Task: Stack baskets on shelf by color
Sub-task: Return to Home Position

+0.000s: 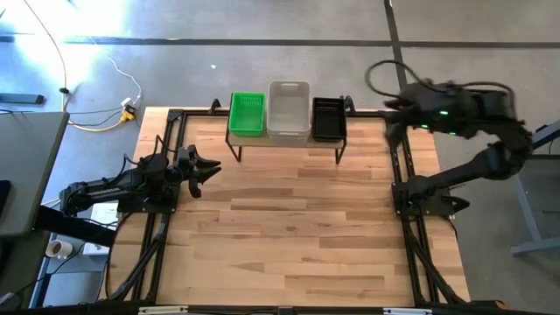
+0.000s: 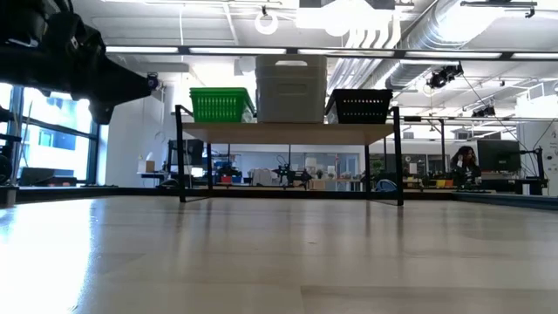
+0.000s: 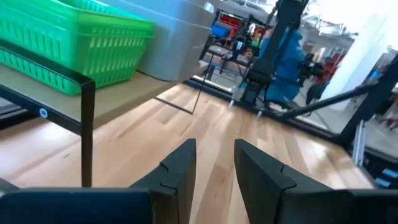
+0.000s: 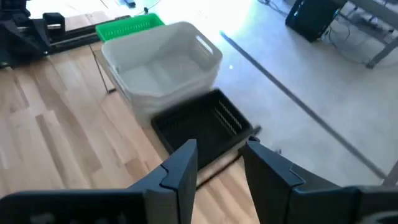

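Now my left gripper point(image 1: 206, 166) sits well above the table's left side, fingers parted around nothing. On the shelf point(image 1: 284, 143) at the far edge stand the green baskets point(image 1: 247, 114), the whitish-grey baskets point(image 1: 288, 111) and the black baskets point(image 1: 328, 118), side by side. My right gripper point(image 4: 221, 155) hovers above and just right of the black ones, fingers apart, empty.

Bright daylight: glare whitens the floor point(image 1: 52, 35) in the high view, ceiling lights point(image 2: 349, 13) blow out, the shelf point(image 2: 288, 133) stands backlit, the tabletop point(image 2: 261, 262) gleams.
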### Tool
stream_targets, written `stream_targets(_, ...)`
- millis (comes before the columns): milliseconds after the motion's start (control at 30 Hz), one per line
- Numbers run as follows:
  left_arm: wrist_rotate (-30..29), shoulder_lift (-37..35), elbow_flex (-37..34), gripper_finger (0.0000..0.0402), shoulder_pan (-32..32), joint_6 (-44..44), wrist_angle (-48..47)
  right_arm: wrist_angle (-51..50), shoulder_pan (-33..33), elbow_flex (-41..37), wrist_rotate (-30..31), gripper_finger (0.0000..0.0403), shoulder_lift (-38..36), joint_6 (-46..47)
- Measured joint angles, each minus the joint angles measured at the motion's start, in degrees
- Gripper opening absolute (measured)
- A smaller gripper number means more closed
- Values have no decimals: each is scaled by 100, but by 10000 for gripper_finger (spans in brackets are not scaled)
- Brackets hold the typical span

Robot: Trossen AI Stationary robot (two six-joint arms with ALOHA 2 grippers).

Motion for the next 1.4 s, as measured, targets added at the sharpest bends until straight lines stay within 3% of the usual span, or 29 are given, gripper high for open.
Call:
stream_targets(100,6,1,0,101,0,259,-6,-211,202,-254,197,119,-454,243)
stream_targets(200,6,-2,0,101,0,341,-7,34,448,-1072,411,119,-1076,503)
stream_targets(467,4,1,2,101,0,354,-9,1860,860,-3771,443,118,-2694,536)
stream_targets(833,4,-2,4,101,0,356,-9,3791,1052,-6280,-102,119,-3916,395)
stream_targets(1400,4,0,7,101,-2,357,-12,5563,1070,-8706,-453,119,-5651,807)
